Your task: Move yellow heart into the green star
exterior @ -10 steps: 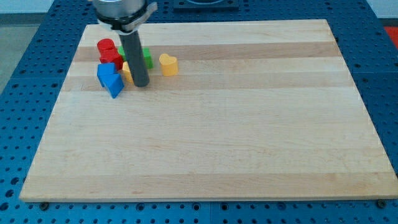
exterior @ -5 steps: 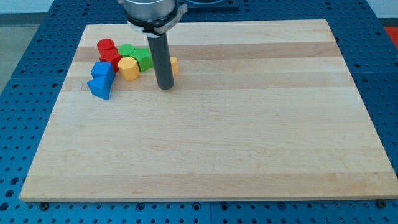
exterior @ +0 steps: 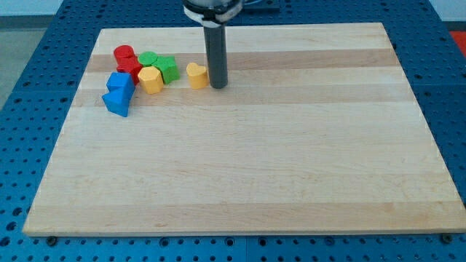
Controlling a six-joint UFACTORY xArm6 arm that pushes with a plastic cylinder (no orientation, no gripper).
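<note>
Since the earlier frames, my tip (exterior: 218,86) has travelled from the block cluster toward the view's right and now stands just to the right of the yellow heart (exterior: 196,75), touching it or very nearly so. You have no pincer on this rig, only the straight rod, so there is nothing to be apart, together or clamped.

Looking from my tip: the yellow heart sits immediately to its left. Farther left lies the green star (exterior: 167,68), with a second green block (exterior: 149,59) beside it, a yellow block (exterior: 151,80) a little below, two red blocks (exterior: 126,58) beyond, and two blue blocks (exterior: 118,92) farthest to the left and lower. All rest on the wooden board (exterior: 291,160).

You are, I judge, at the lining-up step: the tip is behind the heart on the side away from the star. Your next move calls for a straight push toward the view's left, and very slightly upward, closing the small gap between heart and star without glancing off the heart's rounded flank.

The heart's lobes appear to face the view's top and slightly right, and its point lower left, though this is small; its long axis seems to run roughly along that diagonal.
</note>
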